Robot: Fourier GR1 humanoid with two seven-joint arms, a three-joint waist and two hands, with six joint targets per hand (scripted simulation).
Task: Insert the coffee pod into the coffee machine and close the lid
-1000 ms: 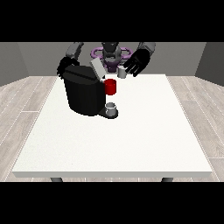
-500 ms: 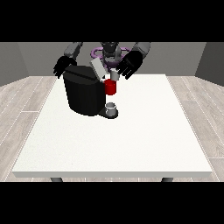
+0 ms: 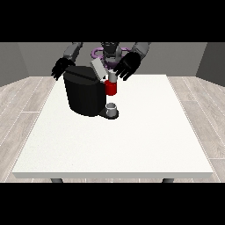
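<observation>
Front view: a black coffee machine [image 3: 84, 94] stands on the white tabletop [image 3: 132, 132], its grey lid [image 3: 97, 68] raised. The hand at the view's right [image 3: 127, 66] hovers beside the lid, fingers spread; the hand at the view's left [image 3: 61, 69] is behind the machine's left side. A red thing [image 3: 111, 88] sits at the machine.

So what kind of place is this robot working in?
Probably a plain test room set up for a coffee task: a large white table on a grey wood-plank floor, bare grey walls, and a black coffee machine with a small grey cup.
</observation>
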